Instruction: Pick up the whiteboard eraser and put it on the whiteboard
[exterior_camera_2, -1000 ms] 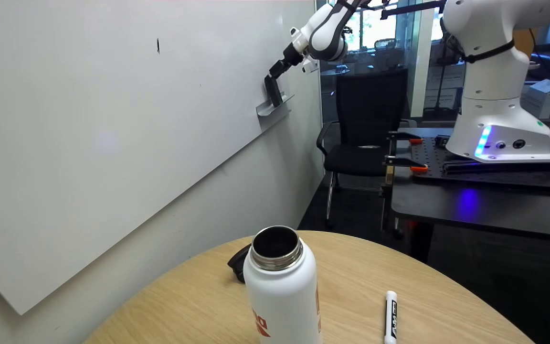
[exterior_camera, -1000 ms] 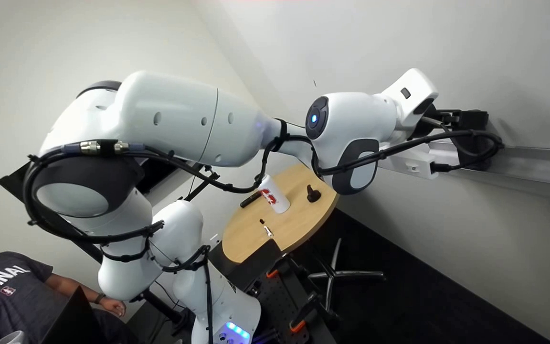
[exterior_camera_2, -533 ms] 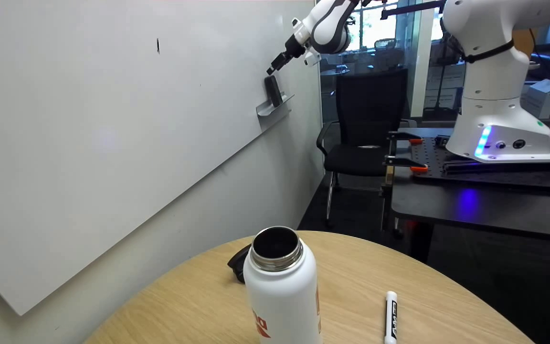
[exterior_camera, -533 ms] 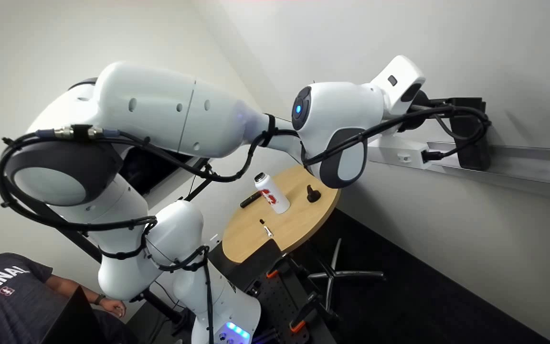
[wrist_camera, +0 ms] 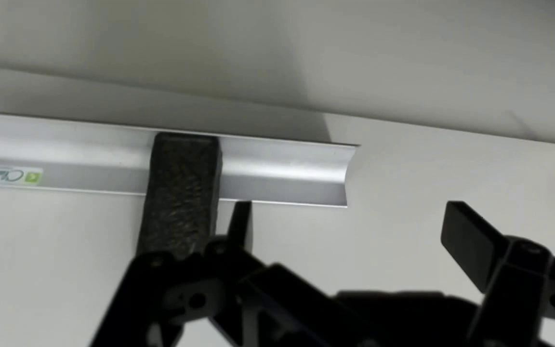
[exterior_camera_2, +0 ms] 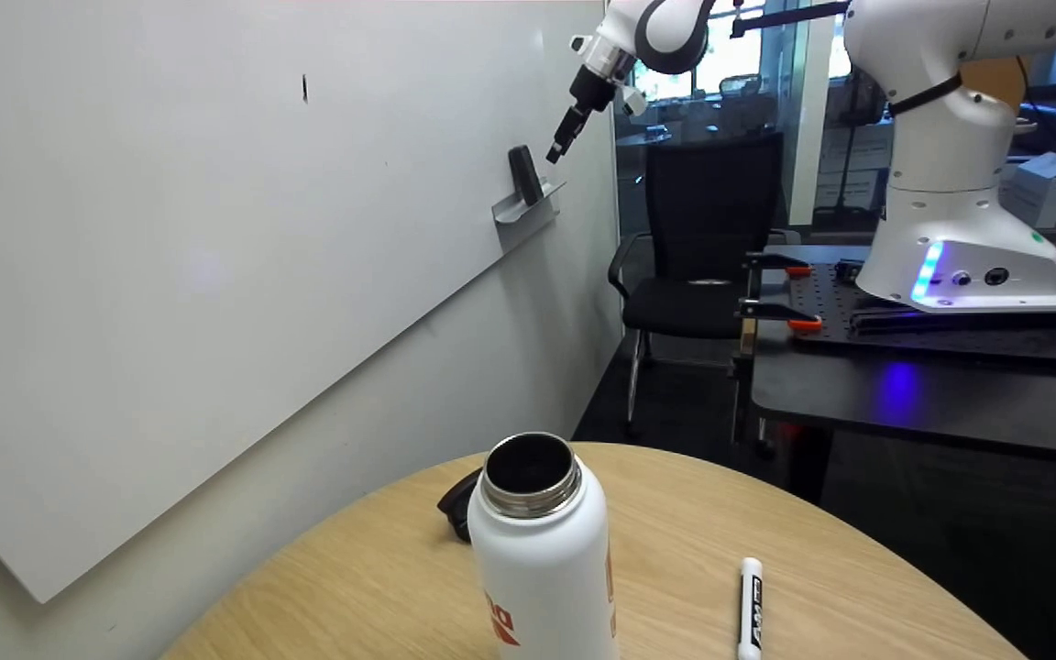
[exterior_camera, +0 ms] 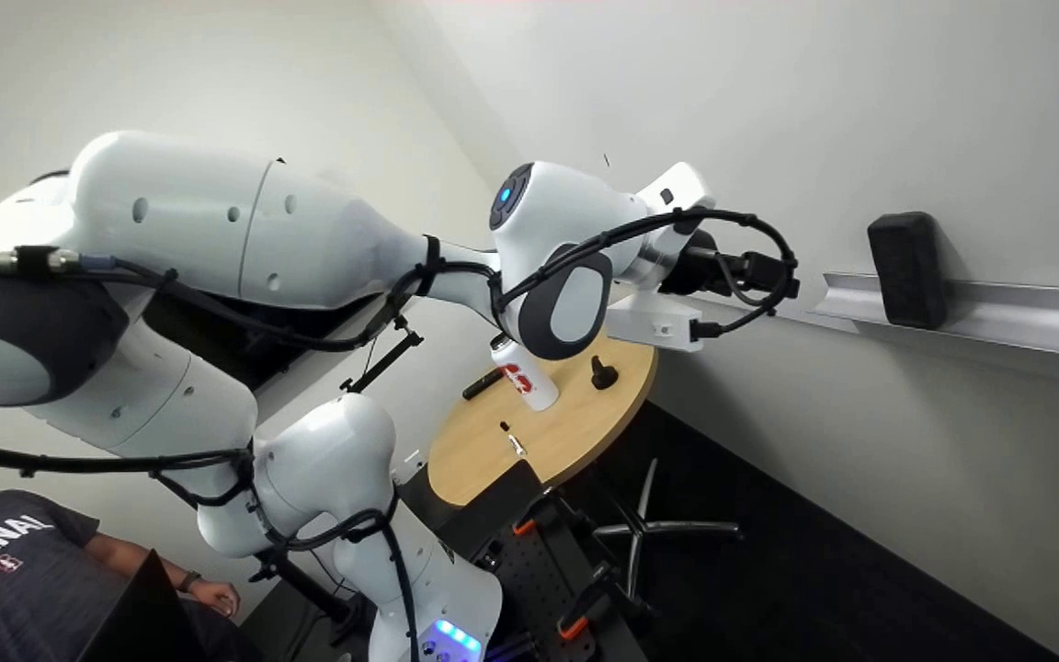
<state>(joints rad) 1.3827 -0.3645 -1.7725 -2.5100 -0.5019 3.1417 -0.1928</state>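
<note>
Broad and plain, the whiteboard (exterior_camera_2: pixel 207 229) fills the upper left of the frame in an exterior view, with a bright window (exterior_camera_2: pixel 720 55) and a black chair (exterior_camera_2: pixel 711 220) to its right. Low on its face runs a silver tray (wrist_camera: pixel 292 168), and in that tray the black eraser (wrist_camera: pixel 181 193) stands on end, left of centre in the wrist view; whether its upper part touches the whiteboard, I cannot tell. I have the arm (exterior_camera: pixel 180 230) stretched across the upper half of the frame in an exterior view, its end effector (wrist_camera: pixel 352 224) spread, the fingers (wrist_camera: pixel 472 241) wide apart across the lower part of the wrist frame. Both exterior views show me a gap between end effector and eraser. Round and wooden, the desk (exterior_camera_2: pixel 381 568) takes up the bottom of the frame in an exterior view, bearing an open-topped white bottle (exterior_camera_2: pixel 542 559) at lower centre, a small dark object (exterior_camera_2: pixel 457 507) behind it and a white marker (exterior_camera_2: pixel 750 610) at lower right. At lower left in an exterior view, a dark-shirted person (exterior_camera: pixel 28 547) is partly cut off by the frame's edge.
</note>
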